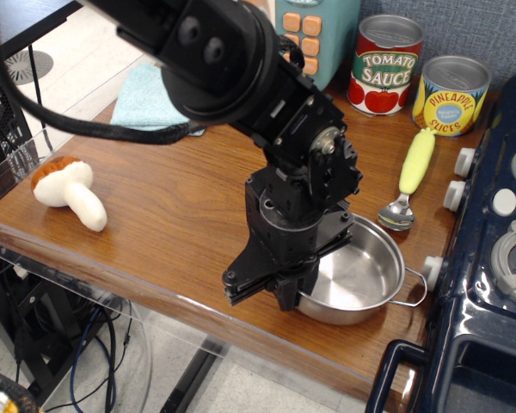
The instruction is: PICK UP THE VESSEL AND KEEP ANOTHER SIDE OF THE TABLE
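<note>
The vessel, a small shiny steel pan with a thin wire loop handle on its right, is at the front right of the brown wood-grain table, near the front edge. My black gripper points down at the pan's left rim and is shut on that rim. I cannot tell whether the pan rests on the table or hangs just above it. The left handle is hidden behind the gripper.
A dark blue toy stove stands just right of the pan. A yellow-green-handled spoon lies behind it. A tomato sauce can and pineapple can stand at the back. A plush mushroom and blue cloth are at left.
</note>
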Action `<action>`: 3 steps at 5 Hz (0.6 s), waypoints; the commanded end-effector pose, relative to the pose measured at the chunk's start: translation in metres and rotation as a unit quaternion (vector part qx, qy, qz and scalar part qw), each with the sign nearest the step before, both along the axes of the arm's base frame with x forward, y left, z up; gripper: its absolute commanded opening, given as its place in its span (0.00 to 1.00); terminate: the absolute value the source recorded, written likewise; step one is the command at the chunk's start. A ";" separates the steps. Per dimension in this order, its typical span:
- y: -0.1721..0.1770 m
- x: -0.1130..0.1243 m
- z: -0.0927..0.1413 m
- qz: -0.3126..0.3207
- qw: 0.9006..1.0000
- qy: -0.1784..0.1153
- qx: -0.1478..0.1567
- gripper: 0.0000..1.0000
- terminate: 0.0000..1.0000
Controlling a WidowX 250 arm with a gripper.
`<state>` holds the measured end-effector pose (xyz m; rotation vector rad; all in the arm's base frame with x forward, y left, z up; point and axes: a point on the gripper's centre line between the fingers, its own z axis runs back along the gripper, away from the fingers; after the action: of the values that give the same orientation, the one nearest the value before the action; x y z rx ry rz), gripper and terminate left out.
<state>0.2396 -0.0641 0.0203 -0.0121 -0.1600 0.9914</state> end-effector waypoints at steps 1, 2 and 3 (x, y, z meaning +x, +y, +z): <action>0.005 -0.002 0.014 0.006 1.000 -0.005 0.010 1.00 0.00; 0.008 0.001 0.022 0.015 1.000 -0.008 0.000 1.00 0.00; 0.009 0.005 0.033 0.006 1.000 -0.017 -0.004 1.00 0.00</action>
<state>0.2386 -0.0607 0.0405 0.0062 -0.1462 0.9999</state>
